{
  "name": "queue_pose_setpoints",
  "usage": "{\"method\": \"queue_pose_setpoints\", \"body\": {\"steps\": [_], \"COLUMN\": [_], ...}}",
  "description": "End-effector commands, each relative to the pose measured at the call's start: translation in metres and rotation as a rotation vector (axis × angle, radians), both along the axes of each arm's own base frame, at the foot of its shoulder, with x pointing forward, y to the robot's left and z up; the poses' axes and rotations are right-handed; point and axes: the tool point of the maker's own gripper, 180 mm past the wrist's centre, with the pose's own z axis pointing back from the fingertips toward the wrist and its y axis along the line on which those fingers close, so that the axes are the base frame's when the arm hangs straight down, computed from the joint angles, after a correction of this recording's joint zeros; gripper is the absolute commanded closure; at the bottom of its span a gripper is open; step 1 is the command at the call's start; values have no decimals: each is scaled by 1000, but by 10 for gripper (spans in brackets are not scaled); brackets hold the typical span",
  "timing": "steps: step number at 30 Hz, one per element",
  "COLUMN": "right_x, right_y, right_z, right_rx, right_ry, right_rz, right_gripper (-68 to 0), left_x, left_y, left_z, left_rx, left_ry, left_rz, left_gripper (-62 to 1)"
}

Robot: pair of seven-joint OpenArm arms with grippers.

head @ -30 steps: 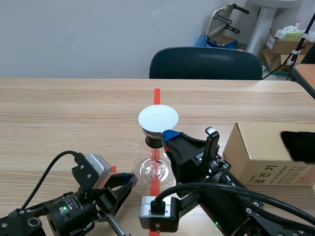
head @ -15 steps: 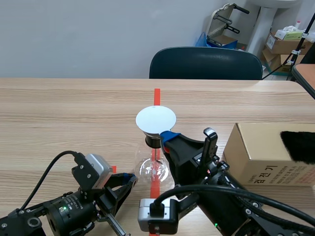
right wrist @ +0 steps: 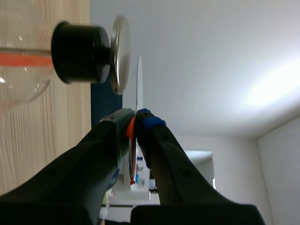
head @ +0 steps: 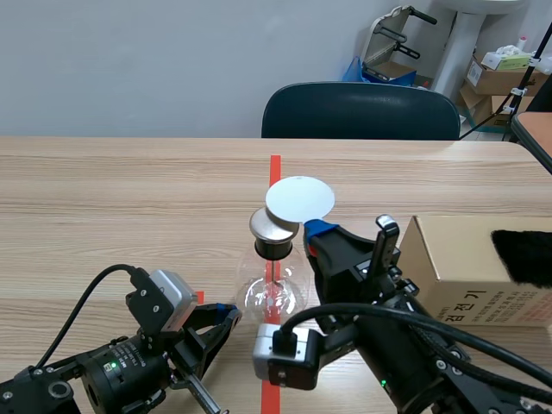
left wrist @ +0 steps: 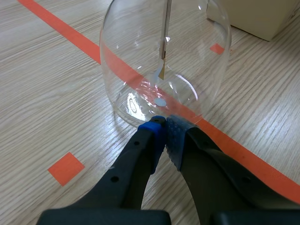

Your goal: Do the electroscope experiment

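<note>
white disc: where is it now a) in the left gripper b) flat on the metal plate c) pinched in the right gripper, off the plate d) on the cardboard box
C: the right gripper pinches the white disc by its edge, with a gap between it and the metal plate.
</note>
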Motion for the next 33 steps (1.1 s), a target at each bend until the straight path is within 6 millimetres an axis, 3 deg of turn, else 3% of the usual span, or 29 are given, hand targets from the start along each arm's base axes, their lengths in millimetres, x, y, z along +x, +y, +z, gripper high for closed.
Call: {"method": "queue_pose_setpoints", "body": {"steps": [1, 12, 18, 26, 33], "right_x": [9, 28, 29, 28, 29], "right_y": [-8, -70, -92, -102, -91], "right_z": [14, 16, 17, 17, 17], "right_rx": [13, 33, 39, 42, 39], "right_ry": [-46, -54, -57, -58, -57], "right_rz": [-48, -411, -535, -590, -530], "right_gripper": [-8, -8, -8, -8, -8], "left_x": [4, 4, 4, 4, 4], "left_y": [-3, -3, -3, -3, -3], "left_z": [8, 8, 8, 8, 8], "left_rx": [-27, -26, -26, -26, -26], "left_ry": [-23, -22, -22, -22, -22], "left_rz": [4, 4, 4, 4, 4], "left_gripper": [-29, -29, -29, -29, -29]}}
